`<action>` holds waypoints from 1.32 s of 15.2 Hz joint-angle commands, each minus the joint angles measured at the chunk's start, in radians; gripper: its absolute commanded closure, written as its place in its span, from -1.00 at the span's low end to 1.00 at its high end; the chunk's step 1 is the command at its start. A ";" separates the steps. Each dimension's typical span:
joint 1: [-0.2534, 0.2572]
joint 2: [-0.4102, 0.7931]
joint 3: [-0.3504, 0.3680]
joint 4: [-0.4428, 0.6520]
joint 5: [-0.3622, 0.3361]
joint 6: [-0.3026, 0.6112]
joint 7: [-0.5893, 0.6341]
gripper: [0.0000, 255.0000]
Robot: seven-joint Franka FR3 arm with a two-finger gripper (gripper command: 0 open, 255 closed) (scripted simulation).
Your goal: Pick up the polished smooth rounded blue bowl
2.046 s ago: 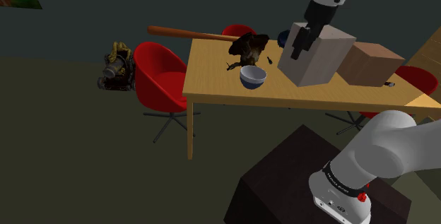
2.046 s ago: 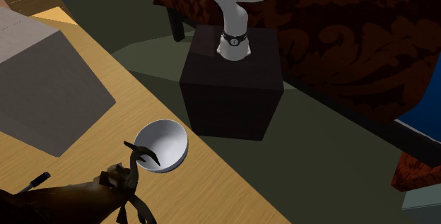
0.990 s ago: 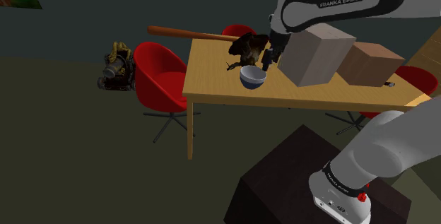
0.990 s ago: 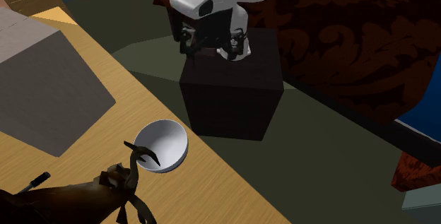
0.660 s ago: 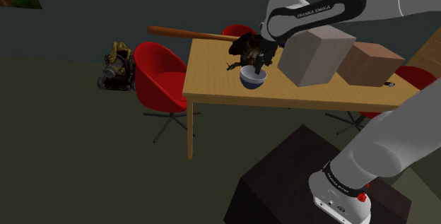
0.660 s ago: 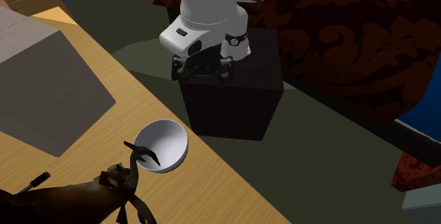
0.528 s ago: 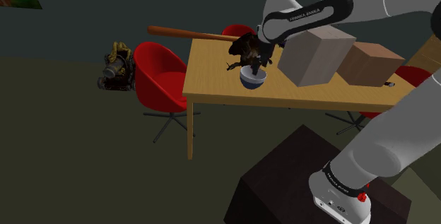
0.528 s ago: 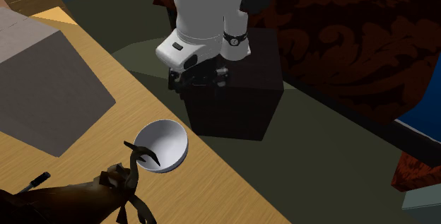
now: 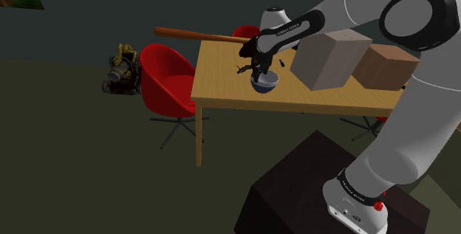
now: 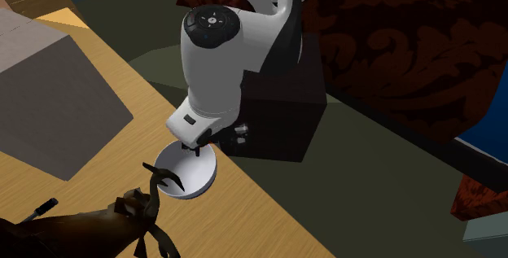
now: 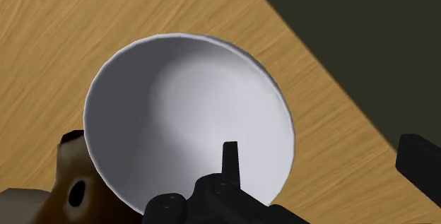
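The bowl is blue outside and pale grey-white inside. It stands upright near the front edge of the wooden table. My gripper hangs right over it, pointing down. In the wrist view the gripper is open. One black finger reaches inside the bowl and the other finger stands outside, over the table, so the rim lies between them. From the second exterior view the white hand covers part of the bowl.
A dark bird-like figurine stands just behind the bowl, close to the hand. Two large boxes sit at the shoulder view's right. A bat lies at the table's far edge. Red chairs stand beside the table, and the dark stand is close to its edge.
The arm swung from above the boxes toward the shoulder view's left and came down over the bowl. The hand now sits low, with one finger inside the rim.
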 commanded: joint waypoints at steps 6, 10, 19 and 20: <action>-0.012 0.124 -0.002 0.056 0.003 0.068 -0.015 -1.00; -0.013 0.155 -0.002 0.048 0.003 0.108 -0.011 -1.00; -0.013 0.153 -0.002 0.047 0.003 0.106 -0.012 1.00; -0.013 0.153 -0.002 0.048 0.003 0.105 -0.012 1.00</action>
